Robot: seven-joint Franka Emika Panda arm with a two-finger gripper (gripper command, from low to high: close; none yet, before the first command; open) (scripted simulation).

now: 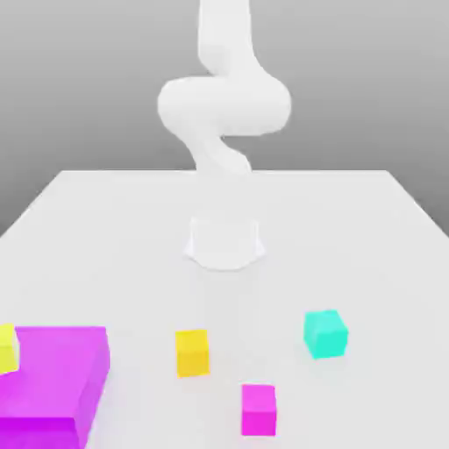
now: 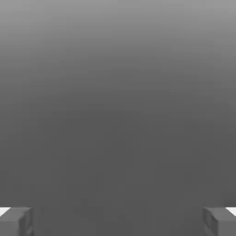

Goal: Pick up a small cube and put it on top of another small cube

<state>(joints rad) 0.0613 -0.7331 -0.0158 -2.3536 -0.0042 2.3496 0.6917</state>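
Observation:
The small cyan cube (image 1: 325,334) rests on the white table (image 1: 351,228) toward the exterior view's right, in front of the arm's base (image 1: 224,244). A small yellow cube (image 1: 192,352) sits to its left. A small magenta cube (image 1: 259,409) lies nearer the front edge, between the two. The white arm (image 1: 224,105) rises from its base and curls upward. In the hand view my gripper (image 2: 118,223) is open: its two grey fingertips (image 2: 16,221) stand far apart with nothing between them, against a plain grey background.
A large magenta block (image 1: 53,386) fills the front corner at the exterior view's left, with a yellow piece (image 1: 7,346) at its edge. The table stretches back behind the arm's base.

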